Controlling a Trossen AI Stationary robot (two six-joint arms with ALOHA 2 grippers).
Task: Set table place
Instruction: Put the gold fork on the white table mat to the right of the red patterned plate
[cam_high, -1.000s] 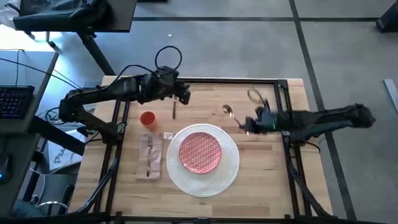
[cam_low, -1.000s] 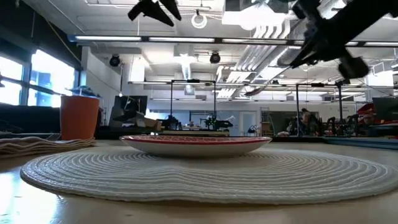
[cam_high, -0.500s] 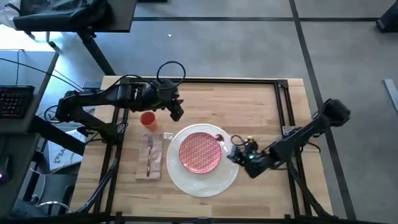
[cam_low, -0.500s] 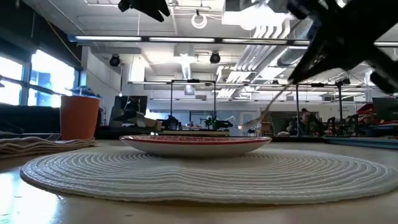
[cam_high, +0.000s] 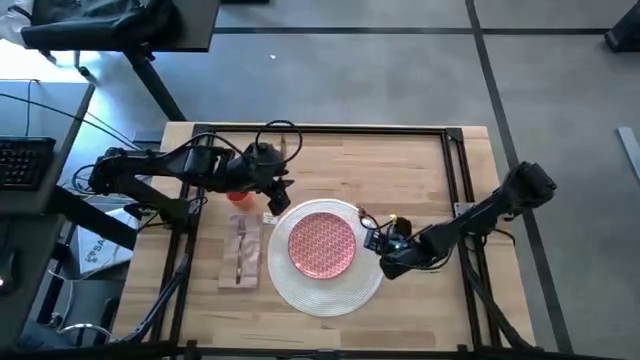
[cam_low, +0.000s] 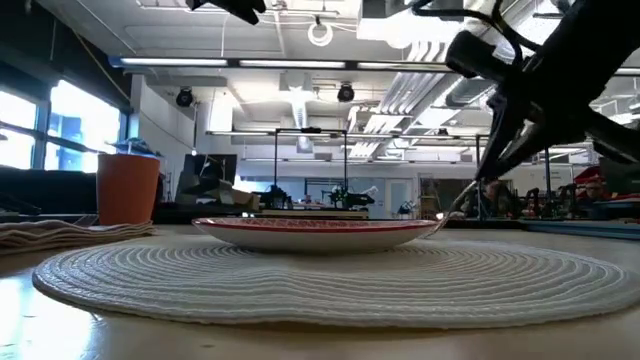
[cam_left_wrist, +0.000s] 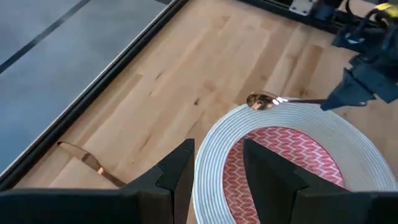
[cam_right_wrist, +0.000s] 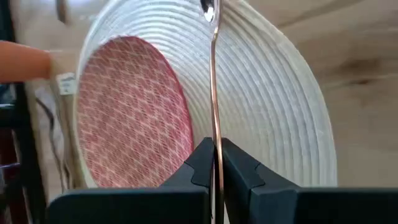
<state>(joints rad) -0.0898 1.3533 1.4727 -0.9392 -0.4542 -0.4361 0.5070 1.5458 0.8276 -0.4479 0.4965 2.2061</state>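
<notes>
- The right gripper (cam_high: 377, 243) was low over the right edge of the round white woven placemat (cam_high: 372, 283), its fingers (cam_right_wrist: 200, 163) clamped on the thin handle of a gold spoon (cam_right_wrist: 214, 93).
- The spoon's bowl (cam_left_wrist: 262, 101) lay at the far rim of the placemat, just beside the light-wood table (cam_high: 420, 160) surface; whether it touched the weave could not be told.
- The red-patterned pink plate (cam_high: 322, 243) sat in the middle of the placemat, just beside the spoon's handle.
- The left gripper (cam_high: 277, 198) hovered above the table at the placemat's upper-left edge; its fingers (cam_left_wrist: 177, 171) were parted and grasped nothing.
- The small orange-red cup (cam_low: 127, 188) stood upright behind that gripper, partly covered by the left arm in the high view.
- A beige-pink cloth napkin (cam_high: 240, 252) lay left of the placemat, with a gold fork (cam_high: 240, 250) resting along it and a small white tag (cam_high: 270, 217) near its top corner.
- A second gold piece of cutlery (cam_left_wrist: 87, 159) lay on bare wood near the table's far black frame; which kind could not be told.
- A dark desk with a keyboard (cam_high: 22, 162) stood off to the left.
</notes>
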